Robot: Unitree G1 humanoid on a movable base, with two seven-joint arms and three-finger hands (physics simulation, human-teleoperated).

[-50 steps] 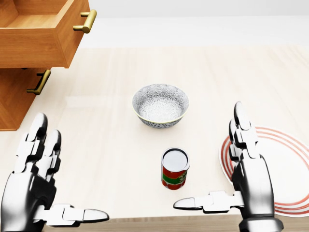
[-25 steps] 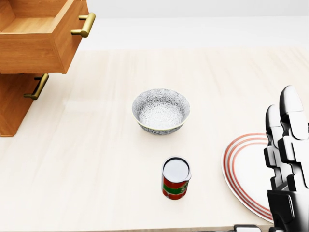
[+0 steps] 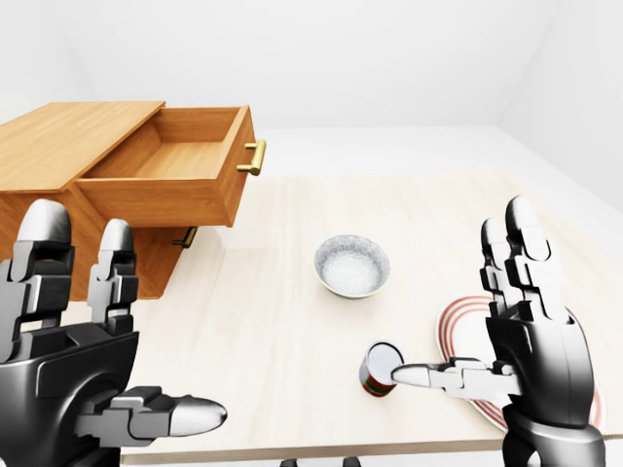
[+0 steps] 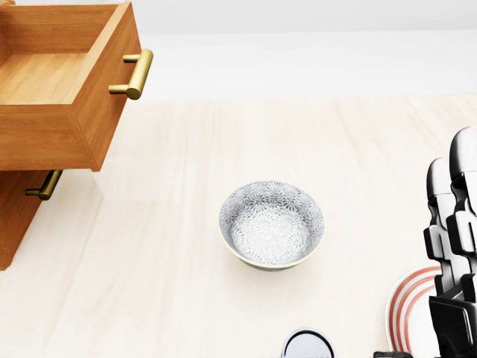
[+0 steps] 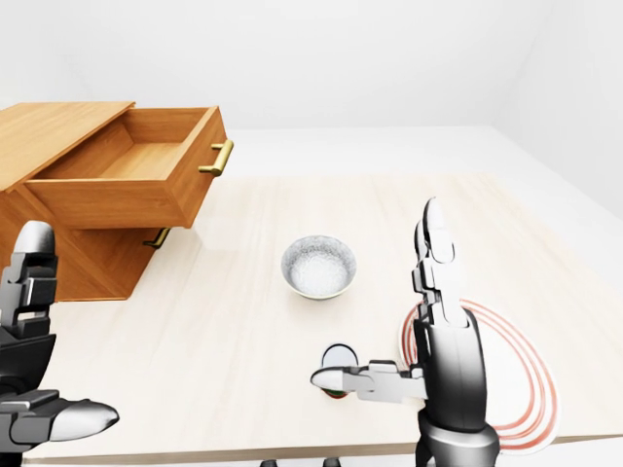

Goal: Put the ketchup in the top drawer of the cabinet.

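Observation:
The ketchup (image 3: 380, 370) is a small red-and-green can with a white top, standing upright on the pale wooden table near the bottom of the left-eye view. Only its top (image 4: 307, 347) shows at the head view's bottom edge. My right hand (image 3: 465, 319) is open just right of it, fingers upright, and its thumb (image 3: 428, 375) points left across the can without closing on it. My left hand (image 3: 136, 331) is open at the lower left, far from the can. The cabinet's (image 3: 58, 146) top drawer (image 3: 175, 165) is pulled out and shows nothing inside.
A patterned grey bowl (image 4: 272, 224) sits mid-table between the can and the cabinet. A white plate with red rings (image 5: 516, 389) lies under and right of my right hand. A lower drawer with a brass handle (image 4: 43, 186) is shut.
The head view has shifted: bowl, can and plate slid down the picture and look larger. My left hand left that view; the right hand stands at its right edge.

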